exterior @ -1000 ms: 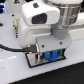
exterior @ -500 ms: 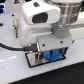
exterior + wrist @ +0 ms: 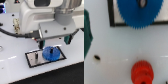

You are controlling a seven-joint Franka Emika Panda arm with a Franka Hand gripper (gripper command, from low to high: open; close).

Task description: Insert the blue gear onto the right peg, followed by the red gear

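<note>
Risen open end effector (image 3: pixel 52 44) above blue gear (image 3: pixel 50 53); right peg visible, red gear (image 3: pixel 142 73) blurred.

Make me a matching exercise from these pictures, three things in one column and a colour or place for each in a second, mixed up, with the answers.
Column one:
1. blue gear
2. red gear
3. grey plate
4. gripper

Column two:
A. lying on the white table, off the plate
B. directly above the blue gear
C. rectangular, with a black edge
D. sitting on the plate, toothed rim showing

Pairs: 1-D, 2-A, 3-C, 4-B
</note>
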